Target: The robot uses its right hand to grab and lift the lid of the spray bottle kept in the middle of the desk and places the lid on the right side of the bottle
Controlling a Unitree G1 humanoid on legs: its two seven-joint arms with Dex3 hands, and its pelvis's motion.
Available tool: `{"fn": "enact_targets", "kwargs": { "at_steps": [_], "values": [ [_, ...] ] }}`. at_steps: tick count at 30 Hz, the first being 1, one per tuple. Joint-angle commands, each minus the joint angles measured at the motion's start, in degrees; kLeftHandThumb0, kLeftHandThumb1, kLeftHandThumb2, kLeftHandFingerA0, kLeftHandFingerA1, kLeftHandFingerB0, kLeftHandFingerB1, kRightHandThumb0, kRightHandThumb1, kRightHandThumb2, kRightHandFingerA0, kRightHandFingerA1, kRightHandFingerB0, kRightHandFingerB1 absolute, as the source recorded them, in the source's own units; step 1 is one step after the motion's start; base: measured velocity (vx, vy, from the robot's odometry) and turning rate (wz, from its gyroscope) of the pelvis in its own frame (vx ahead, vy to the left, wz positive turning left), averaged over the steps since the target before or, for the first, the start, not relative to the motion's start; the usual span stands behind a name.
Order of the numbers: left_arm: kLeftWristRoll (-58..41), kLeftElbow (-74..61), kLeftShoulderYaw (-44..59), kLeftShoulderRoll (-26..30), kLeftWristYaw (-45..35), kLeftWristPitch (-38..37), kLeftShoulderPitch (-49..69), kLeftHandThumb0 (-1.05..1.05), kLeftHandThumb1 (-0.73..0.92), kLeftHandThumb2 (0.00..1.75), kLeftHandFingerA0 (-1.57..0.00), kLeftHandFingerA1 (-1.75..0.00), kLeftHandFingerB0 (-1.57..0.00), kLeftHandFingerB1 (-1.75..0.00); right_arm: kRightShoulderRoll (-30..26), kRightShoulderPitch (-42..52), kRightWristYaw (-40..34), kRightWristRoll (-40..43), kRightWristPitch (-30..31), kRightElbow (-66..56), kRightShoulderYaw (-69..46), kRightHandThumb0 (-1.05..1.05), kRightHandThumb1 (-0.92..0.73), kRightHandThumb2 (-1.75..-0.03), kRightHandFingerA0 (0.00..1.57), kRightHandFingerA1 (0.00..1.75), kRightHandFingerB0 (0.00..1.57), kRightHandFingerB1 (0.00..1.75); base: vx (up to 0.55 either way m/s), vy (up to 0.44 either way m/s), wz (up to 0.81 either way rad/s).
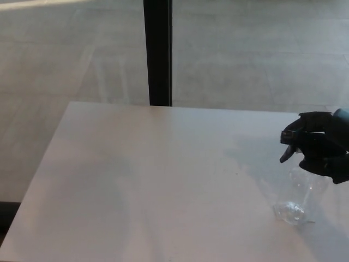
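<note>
A clear plastic spray bottle stands upright on the white desk, near the right edge of the head view. Its black trigger lid points left, with the trigger lever hanging down. My right hand comes in from the right edge and its black fingers are wrapped around the lid's top and neck. The lid still sits on the bottle. My left hand does not show.
A black vertical post rises behind the desk's far edge, with grey floor beyond. The desk runs on past the picture's right edge.
</note>
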Motion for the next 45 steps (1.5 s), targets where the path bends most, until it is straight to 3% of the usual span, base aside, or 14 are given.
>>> {"fn": "enact_targets", "kwargs": {
  "at_steps": [1,7,8,12,13,15,16,17,21,22,28,41,44,45],
  "values": [
    [-0.5,-0.1,0.0,1.0,0.2,-1.1,0.3,-0.83,0.86,0.65,-0.56,-0.51,-0.39,-0.39,0.8,1.0,-10.1,-12.2,-0.9,-1.3,0.3,-0.30,-0.72,-0.67,0.97,1.65,0.79,0.53,0.00,0.000,0.00],
    [0.8,-0.1,-1.2,1.3,0.7,-2.0,0.6,-0.86,0.87,0.66,-0.57,-0.50,-0.40,-0.40,-0.2,0.8,-13.1,-15.0,-3.0,1.3,0.4,-0.27,-0.68,-0.68,0.94,1.69,0.94,0.79,0.00,0.000,0.00],
    [0.5,-0.2,-1.1,1.2,0.4,-2.1,0.6,-0.82,0.68,1.09,-0.51,-0.61,-0.32,-0.52,-0.4,1.0,-13.9,-15.6,-3.1,1.6,0.3,-0.29,-0.68,-0.65,0.93,1.71,0.91,0.82,0.00,0.000,0.00],
    [0.2,-0.1,-1.0,1.2,0.4,-1.9,0.9,-0.80,0.69,1.09,-0.51,-0.62,-0.32,-0.52,0.0,0.7,-15.1,-15.5,-4.9,3.3,0.1,-0.31,-0.71,-0.65,0.93,1.75,0.85,0.96,0.00,0.000,0.00],
    [0.2,0.0,-1.0,1.2,0.4,-1.9,0.9,-0.82,0.88,0.67,-0.57,-0.51,-0.38,-0.39,0.0,0.7,-15.5,-15.5,-5.4,3.5,-0.1,-0.29,-0.70,-0.66,0.94,1.74,0.84,1.01,0.00,0.000,0.00],
    [-0.5,0.1,-0.4,1.1,0.3,-1.4,1.0,-0.80,0.67,1.08,-0.51,-0.61,-0.32,-0.52,0.3,0.7,-15.8,-15.4,-6.0,3.9,-0.5,-0.35,-0.52,-0.98,1.18,1.32,0.82,0.89,0.00,0.000,0.00],
    [0.0,-0.1,-0.9,1.2,0.2,-1.9,1.2,-0.84,0.87,0.66,-0.56,-0.50,-0.39,-0.39,0.5,0.7,-16.7,-15.4,-6.7,4.2,-0.8,-0.30,-0.67,-0.66,0.95,1.73,0.86,0.91,0.00,0.000,0.00],
    [0.0,-0.1,-0.9,1.2,0.2,-1.8,1.2,-0.81,0.86,0.65,-0.56,-0.50,-0.39,-0.39,0.5,0.6,-17.4,-15.5,-7.2,4.4,-1.0,-0.34,-0.51,-0.97,1.17,1.31,0.83,0.97,0.00,0.000,0.00],
    [-0.1,0.2,-0.7,1.0,0.8,-1.9,1.4,-0.81,0.69,1.08,-0.51,-0.61,-0.34,-0.52,1.1,-0.5,-16.2,-14.1,-7.6,4.9,-2.3,-0.30,-0.63,-0.72,0.92,1.70,0.86,0.89,0.00,0.000,0.00],
    [-0.1,0.0,-0.9,1.1,0.4,-1.8,1.5,-0.83,0.87,0.66,-0.57,-0.51,-0.39,-0.40,1.6,-0.7,-15.4,-13.2,-6.8,4.3,-3.3,-0.30,-0.65,-0.74,0.89,1.72,0.84,0.98,0.00,0.000,0.00],
    [-0.1,-0.3,-1.0,1.1,0.0,-2.0,1.7,-0.82,0.87,0.66,-0.54,-0.50,-0.38,-0.40,3.8,-2.4,-14.3,-9.3,-8.1,6.1,-6.8,-0.22,-0.59,-0.93,0.86,1.75,0.69,1.56,0.00,0.000,0.00],
    [-0.3,0.2,-0.7,1.2,0.1,-1.7,1.9,-0.83,0.87,0.66,-0.55,-0.50,-0.39,-0.40,4.5,-14.4,-6.5,0.8,-5.6,11.3,-16.6,-0.22,-0.62,-0.98,0.87,1.71,0.70,1.43,0.00,0.000,0.00],
    [-0.5,0.3,-0.4,1.3,-0.1,-1.7,2.0,-0.84,0.71,1.09,-0.48,-0.60,-0.32,-0.52,4.2,-18.1,-3.6,4.6,-3.6,10.3,-19.9,-0.16,-0.56,-1.06,0.90,1.65,0.78,1.38,0.00,0.000,0.00],
    [-0.5,0.2,-0.4,1.4,-0.1,-1.8,2.1,-0.85,0.87,0.66,-0.55,-0.49,-0.38,-0.40,4.3,-19.5,-3.2,6.1,-2.8,11.0,-21.3,-0.18,-0.50,-1.11,0.95,1.59,0.87,1.33,0.00,0.000,0.00]
  ]
}}
